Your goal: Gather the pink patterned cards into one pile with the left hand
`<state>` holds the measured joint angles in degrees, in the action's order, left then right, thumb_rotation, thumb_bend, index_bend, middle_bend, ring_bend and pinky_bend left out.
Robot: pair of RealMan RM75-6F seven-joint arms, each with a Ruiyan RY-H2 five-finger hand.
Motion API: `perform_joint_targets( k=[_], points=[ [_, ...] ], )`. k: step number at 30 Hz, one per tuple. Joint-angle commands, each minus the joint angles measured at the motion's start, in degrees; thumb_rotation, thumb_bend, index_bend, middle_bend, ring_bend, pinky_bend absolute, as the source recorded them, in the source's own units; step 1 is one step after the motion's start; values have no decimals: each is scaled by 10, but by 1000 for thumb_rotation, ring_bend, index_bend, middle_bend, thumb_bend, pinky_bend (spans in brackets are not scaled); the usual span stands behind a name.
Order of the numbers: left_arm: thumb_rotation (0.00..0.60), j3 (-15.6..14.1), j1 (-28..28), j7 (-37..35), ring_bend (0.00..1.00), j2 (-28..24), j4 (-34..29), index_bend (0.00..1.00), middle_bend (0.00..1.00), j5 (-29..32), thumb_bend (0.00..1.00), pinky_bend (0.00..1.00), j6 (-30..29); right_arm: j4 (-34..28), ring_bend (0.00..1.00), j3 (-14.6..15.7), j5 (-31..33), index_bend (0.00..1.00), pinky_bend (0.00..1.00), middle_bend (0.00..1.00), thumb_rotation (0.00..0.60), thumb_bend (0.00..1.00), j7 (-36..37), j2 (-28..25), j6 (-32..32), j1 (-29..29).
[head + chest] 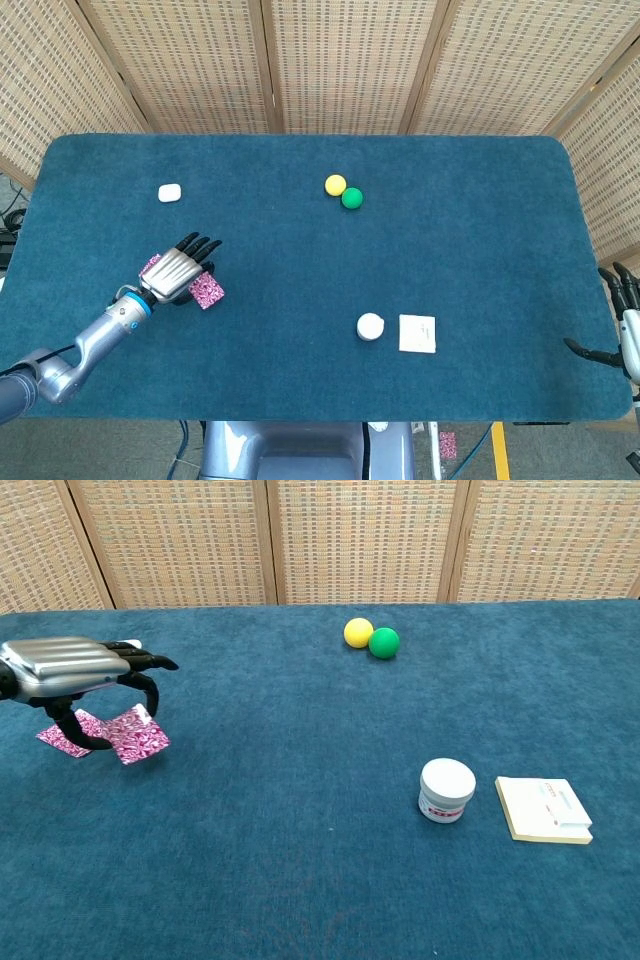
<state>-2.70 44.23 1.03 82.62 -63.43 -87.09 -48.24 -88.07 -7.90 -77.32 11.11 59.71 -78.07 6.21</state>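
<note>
Nearest the robot: white jar (446, 789) beside a pale notepad (544, 809), well apart from the work. Right hand (622, 325) hangs off the table's right edge, fingers apart, holding nothing.

Mid-table, left side: left hand (72, 670) pinches one pink card (138, 734) under its fingers, card tilted, lower edge near the cloth. Second pink card (62, 735) lies flat just beside it, partly hidden by the hand. Likely carried there so one can drop onto the other.

Farther back: yellow ball (358, 632) touching green ball (383, 642); small white block (169, 193) far left.
</note>
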Motion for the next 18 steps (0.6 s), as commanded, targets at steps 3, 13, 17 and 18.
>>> perform_joint_targets(
  k=[3,13,17,18],
  points=[
    [600,1,-18,-32,0,-6,38,726,0,23,286,0,9,-1,0,1,0,0,0,0,600,0,-7,2,2,2],
    [600,-15,-45,-116,0,16,128,726,0,17,283,0,7,-3,0,0,4,0,0,0,600,0,-13,3,3,2],
    [600,-18,-47,-135,0,24,150,725,0,10,282,0,8,-3,0,0,6,0,0,0,600,0,-15,4,3,2],
    [600,-19,-47,-140,0,26,155,724,0,8,283,0,8,-3,0,0,6,0,0,0,600,0,-16,4,4,2]
  ],
)
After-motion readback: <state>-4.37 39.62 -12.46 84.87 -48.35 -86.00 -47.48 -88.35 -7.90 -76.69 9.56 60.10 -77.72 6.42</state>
